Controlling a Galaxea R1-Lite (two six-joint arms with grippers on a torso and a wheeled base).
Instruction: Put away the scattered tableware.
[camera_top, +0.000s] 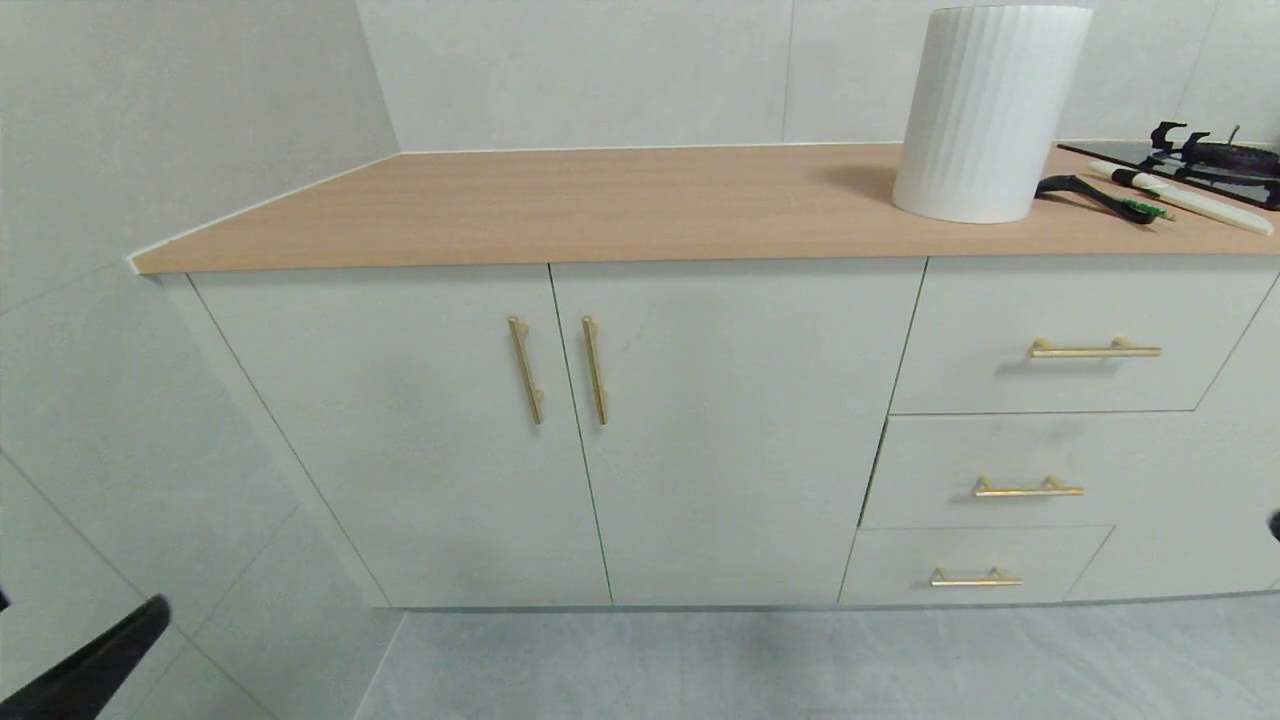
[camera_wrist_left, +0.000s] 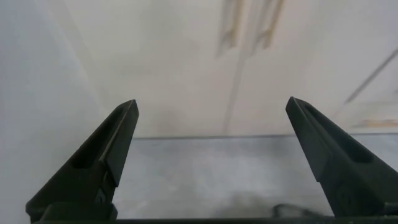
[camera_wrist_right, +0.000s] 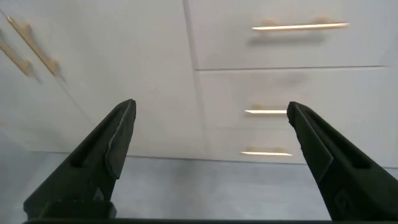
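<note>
Looking at the light wooden worktop (camera_top: 560, 205), you could see the scattered tableware at its right end: a black-handled utensil with a green part (camera_top: 1100, 196) and a long white utensil (camera_top: 1190, 198), both lying just beside a tall white ribbed container (camera_top: 985, 110). Your left pincer (camera_wrist_left: 211, 102) was wide open and held nothing, low before the white cabinet doors (camera_top: 560, 430). Your right pincer (camera_wrist_right: 211, 104) was the same, before the white drawers (camera_top: 1060, 340).

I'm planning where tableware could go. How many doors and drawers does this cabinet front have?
White cabinet doors with vertical gold bar handles: 2
White drawers with horizontal gold bar handles: 3
Total: 5
</note>
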